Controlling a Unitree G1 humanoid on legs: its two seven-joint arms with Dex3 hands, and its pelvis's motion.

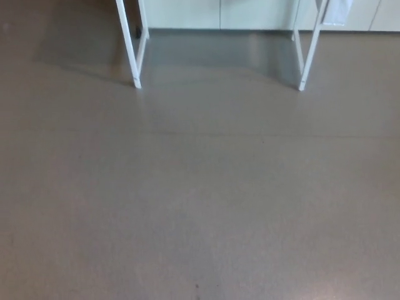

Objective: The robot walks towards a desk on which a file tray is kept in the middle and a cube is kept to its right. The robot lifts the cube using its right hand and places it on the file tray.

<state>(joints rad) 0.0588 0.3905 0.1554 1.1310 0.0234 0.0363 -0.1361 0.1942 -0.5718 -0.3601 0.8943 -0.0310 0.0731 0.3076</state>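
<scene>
The head view shows mostly bare grey floor (200, 206). At its far edge stand a left pair of white legs (133, 53) and a right pair of white legs (308, 59), most likely the counter's frame. Pale cabinet fronts (250, 12) run behind them. The counter's top, the file tray and the cube are out of sight above the picture's edge. Neither hand shows, so I cannot tell whether the fingers are wide or narrow. The step in hand looks like the walk-up. Next, the robot probably needs to close in squarely between the legs until the cube is within the right hand's reach.
</scene>
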